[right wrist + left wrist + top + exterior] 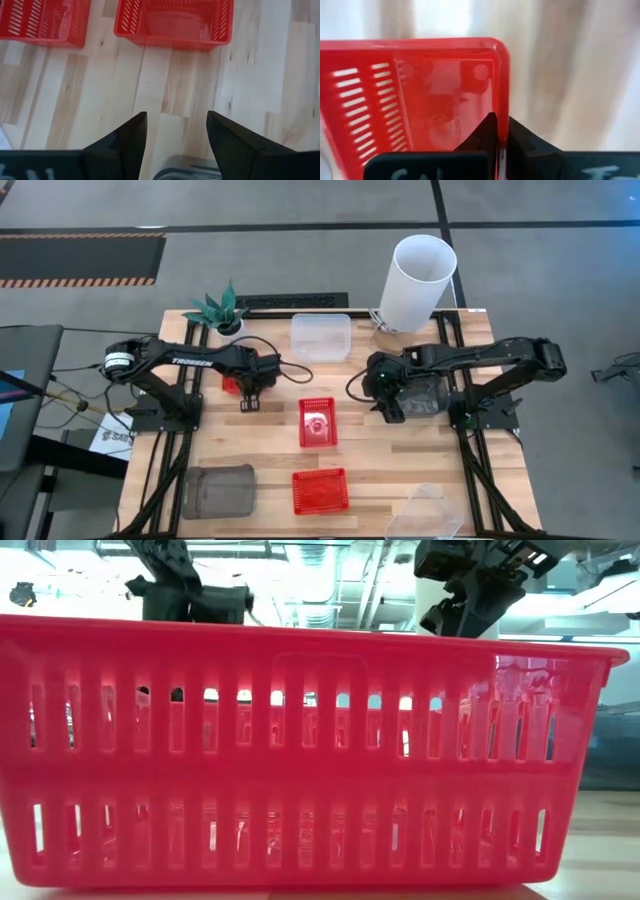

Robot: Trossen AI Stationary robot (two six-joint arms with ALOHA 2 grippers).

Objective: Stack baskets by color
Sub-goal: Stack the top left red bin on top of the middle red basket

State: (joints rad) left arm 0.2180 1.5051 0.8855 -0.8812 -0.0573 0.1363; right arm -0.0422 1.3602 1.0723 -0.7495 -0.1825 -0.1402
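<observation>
My left gripper (250, 400) points down at the table's left middle, shut on a red mesh basket (232, 385) that the arm partly hides. Two more red baskets lie at the centre (318, 422) and toward the near edge (320, 492). A clear basket (321, 337) sits at the far middle and another (425, 515) at the near right. One grey basket (218, 492) lies near left. My right gripper (177, 135) hangs open over bare wood, beside a second grey basket (430, 395) under that arm. My left gripper (500, 125) pinches the red basket's side wall (503, 100) close to a rounded corner, one finger inside the basket and one outside. The fingers come from above, pointing down. Whether the basket is off the table, I cannot tell.
A tall white cylinder (415, 285) stands at the far right and a small potted plant (220, 310) at the far left. The near red basket (300, 760) fills the low view. Bare wood lies between the centre baskets and the right arm.
</observation>
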